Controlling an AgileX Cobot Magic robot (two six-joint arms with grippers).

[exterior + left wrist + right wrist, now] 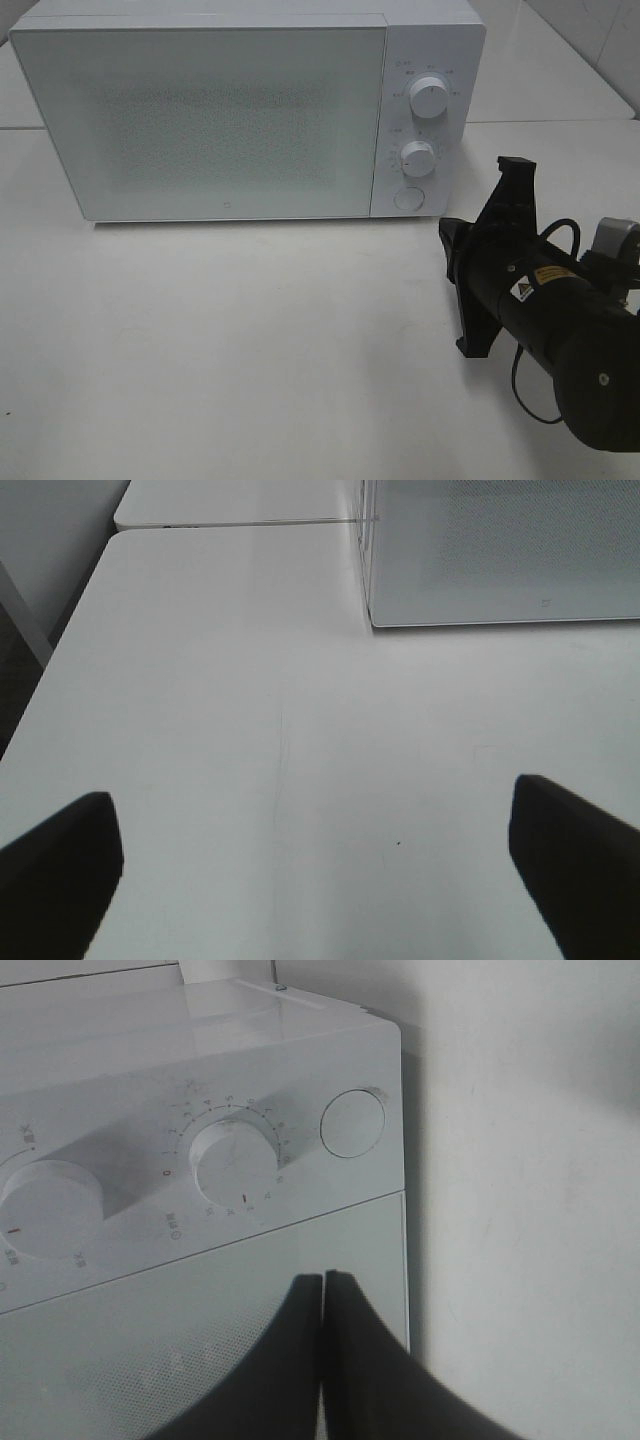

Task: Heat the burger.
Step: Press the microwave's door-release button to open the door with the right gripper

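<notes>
Because its two fingers point(285, 1360) are pressed together on nothing, the right claw point(323, 1278) makes a narrow tip, likely for poking the round button point(352, 1122) just ahead of it, beside a numbered dial point(235, 1160) on the microwave point(230, 30). The door point(200, 120) is closed; the burger shows in no view, perhaps inside. Dial numerals and the arm's yellow label point(552, 273) are too small to read. The left claw point(315, 850) gapes wide, empty, over the table point(250, 680).

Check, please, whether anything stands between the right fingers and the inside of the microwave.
Yes: the door of the microwave is shut, and it stands between the closed right fingers and the inside. No burger shows in any view.
</notes>
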